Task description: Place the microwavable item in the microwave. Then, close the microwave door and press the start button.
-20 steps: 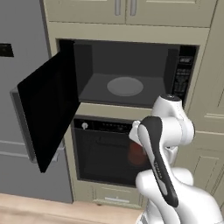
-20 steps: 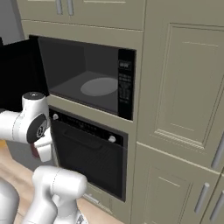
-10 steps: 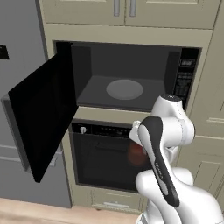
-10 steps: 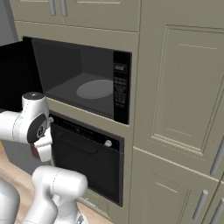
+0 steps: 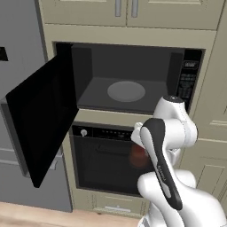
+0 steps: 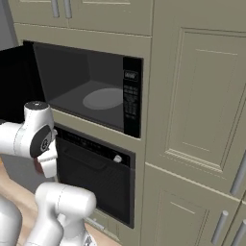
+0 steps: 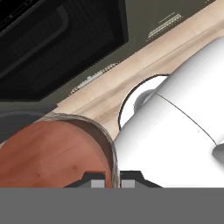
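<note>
Left base view: the whole scene has grown only slightly compared with earlier and is now almost unchanging, so the base has just edged in toward the microwave (image 5: 133, 77); nothing in the kitchen itself has moved. The door (image 5: 42, 122) hangs wide open to the left, and the turntable (image 5: 126, 91) sits bare. The arm stays folded low in front of the oven (image 5: 106, 155), with a reddish blur of the item (image 5: 138, 156) beside its wrist.

Right base view: the cavity and keypad (image 6: 130, 98) sit closer than before; a sliver of the item (image 6: 37, 166) shows under the wrist.

Hand view: the gripper (image 7: 112, 180) is clamped on the item (image 7: 52, 153), its rim pinched between the two tips, above the wooden floor (image 7: 144, 65).

The item is not yet inside; judging by this, the approach is nearly done and lifting it onto the turntable comes next.
</note>
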Available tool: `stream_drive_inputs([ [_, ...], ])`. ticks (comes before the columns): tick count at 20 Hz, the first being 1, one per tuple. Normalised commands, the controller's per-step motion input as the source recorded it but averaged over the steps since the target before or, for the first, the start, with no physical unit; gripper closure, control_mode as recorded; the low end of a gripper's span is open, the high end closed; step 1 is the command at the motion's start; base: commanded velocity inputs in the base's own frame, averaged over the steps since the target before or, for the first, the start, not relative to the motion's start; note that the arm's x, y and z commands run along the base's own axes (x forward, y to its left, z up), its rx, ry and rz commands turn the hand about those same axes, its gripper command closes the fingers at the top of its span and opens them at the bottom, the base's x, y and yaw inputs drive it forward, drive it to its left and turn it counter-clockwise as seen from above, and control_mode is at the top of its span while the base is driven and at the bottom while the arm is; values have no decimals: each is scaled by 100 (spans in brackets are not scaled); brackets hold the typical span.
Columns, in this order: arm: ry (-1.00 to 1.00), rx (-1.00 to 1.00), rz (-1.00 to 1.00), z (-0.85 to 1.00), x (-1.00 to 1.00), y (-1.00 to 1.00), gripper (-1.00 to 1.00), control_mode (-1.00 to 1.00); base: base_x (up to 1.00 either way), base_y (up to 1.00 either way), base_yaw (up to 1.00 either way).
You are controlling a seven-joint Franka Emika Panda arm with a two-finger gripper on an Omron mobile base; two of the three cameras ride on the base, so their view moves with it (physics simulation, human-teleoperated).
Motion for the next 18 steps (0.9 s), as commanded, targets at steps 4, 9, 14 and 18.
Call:
stream_drive_inputs([
  [4, 0, 0, -4, 0, 0, 0, 100, -100, 0, 0, -2],
  [9, -1, 2, -28, 41, 0, -4, 100, -100, 0, 0, 0],
  [14, -5, 2, -29, 59, 0, -19, 100, -100, 0, 0, 0],
  [18, -18, 0, -24, 58, -1, -18, 100, -100, 0, 0, 0],
])
